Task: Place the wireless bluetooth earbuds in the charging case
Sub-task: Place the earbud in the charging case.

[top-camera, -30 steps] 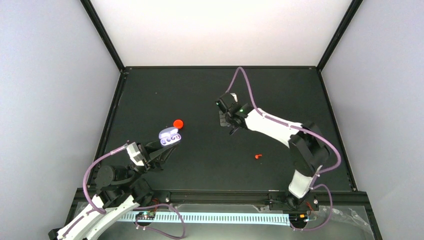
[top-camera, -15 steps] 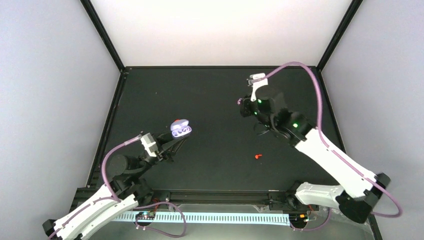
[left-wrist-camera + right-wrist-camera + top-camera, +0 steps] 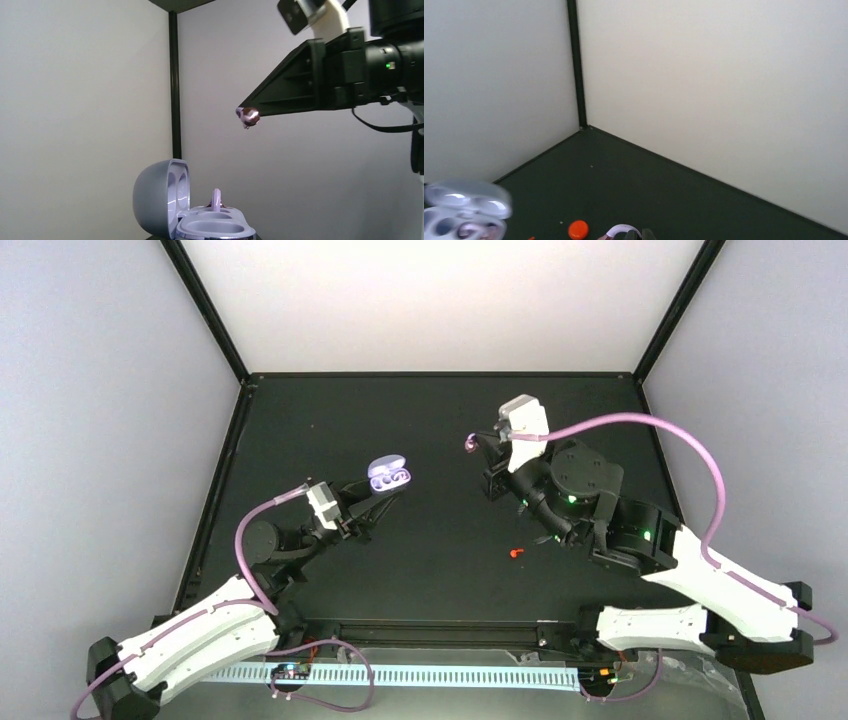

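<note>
My left gripper (image 3: 383, 494) is shut on the charging case (image 3: 388, 476) and holds it off the table with the lid open. In the left wrist view the case (image 3: 212, 227) fills the bottom, lid (image 3: 155, 197) upright on the left, and one purple earbud (image 3: 216, 198) stands in the far well. My right gripper (image 3: 472, 444) is raised to the right of the case, shut on the other earbud (image 3: 468, 443), which shows at its fingertips in the left wrist view (image 3: 248, 115). In the right wrist view that earbud (image 3: 616, 231) is at the bottom edge, the blurred case (image 3: 466, 207) at bottom left.
A round red cap (image 3: 578, 229) lies on the black table below the left gripper. A small red bit (image 3: 515, 552) lies on the table (image 3: 430, 560) near the front middle. Pale walls and black frame posts enclose the table.
The left arm has lifted the open case and carried it right and farther back. The right arm has swung up high, its gripper now facing the case with the earbud.
</note>
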Available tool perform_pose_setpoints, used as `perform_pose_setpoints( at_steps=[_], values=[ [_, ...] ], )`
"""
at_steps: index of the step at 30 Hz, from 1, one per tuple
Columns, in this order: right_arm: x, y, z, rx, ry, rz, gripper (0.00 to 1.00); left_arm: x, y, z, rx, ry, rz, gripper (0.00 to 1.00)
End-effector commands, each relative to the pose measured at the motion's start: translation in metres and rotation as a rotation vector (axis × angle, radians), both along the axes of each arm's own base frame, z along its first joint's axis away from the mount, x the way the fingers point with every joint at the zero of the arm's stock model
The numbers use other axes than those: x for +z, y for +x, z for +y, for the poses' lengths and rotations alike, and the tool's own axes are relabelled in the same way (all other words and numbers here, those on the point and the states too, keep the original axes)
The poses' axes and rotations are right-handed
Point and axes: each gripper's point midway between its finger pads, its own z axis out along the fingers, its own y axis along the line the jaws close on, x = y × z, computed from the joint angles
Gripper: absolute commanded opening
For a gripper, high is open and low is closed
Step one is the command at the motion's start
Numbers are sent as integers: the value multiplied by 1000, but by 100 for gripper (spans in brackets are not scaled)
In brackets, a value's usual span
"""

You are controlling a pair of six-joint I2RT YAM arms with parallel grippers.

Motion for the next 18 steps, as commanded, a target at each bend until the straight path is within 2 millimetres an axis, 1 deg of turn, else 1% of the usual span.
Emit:
perform_pose_setpoints(
  at_steps=[1, 4, 7, 11, 18],
  values=[
    [37, -15, -3, -53, 22, -126, 1, 40, -14, 4, -33, -82, -118, 1],
    [45, -20, 6, -36, 38, -131, 1, 39, -12, 1, -33, -77, -116, 1],
    [47, -24, 17, -13, 49, -145, 1, 37, -10, -2, -34, -76, -112, 1],
    [46, -30, 30, 17, 55, -162, 1, 38, -6, -5, -36, -75, -108, 2],
    [41, -31, 50, 39, 71, -172, 1, 41, -1, -13, -59, -87, -88, 1]
  ],
)
